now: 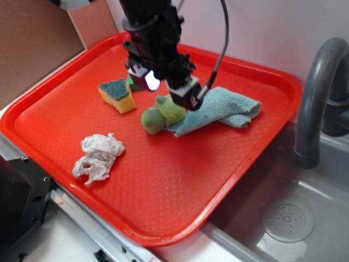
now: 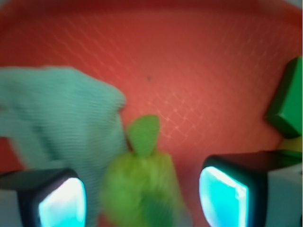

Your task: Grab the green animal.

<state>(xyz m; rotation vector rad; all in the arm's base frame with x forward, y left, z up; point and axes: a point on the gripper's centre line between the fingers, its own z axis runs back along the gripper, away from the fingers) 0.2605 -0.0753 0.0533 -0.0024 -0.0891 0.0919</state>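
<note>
The green animal (image 1: 161, 114) is a small fuzzy plush with a yellow-green body and a darker round head, lying on the red tray (image 1: 163, 185) against a blue cloth. In the wrist view the green animal (image 2: 142, 184) fills the space between the two glowing fingers (image 2: 222, 196), with gaps on both sides. My gripper (image 1: 166, 90) hangs directly over the plush's body, open, one finger over the cloth side and one toward the sponge side. The plush's head sticks out toward the tray's front.
A light blue cloth (image 1: 218, 112) lies right of the plush and partly under it. A yellow sponge with a green top (image 1: 117, 95) and a green block (image 2: 286, 101) sit to the left. A crumpled white paper (image 1: 98, 155) lies nearer the front. A sink and faucet (image 1: 316, 109) stand to the right.
</note>
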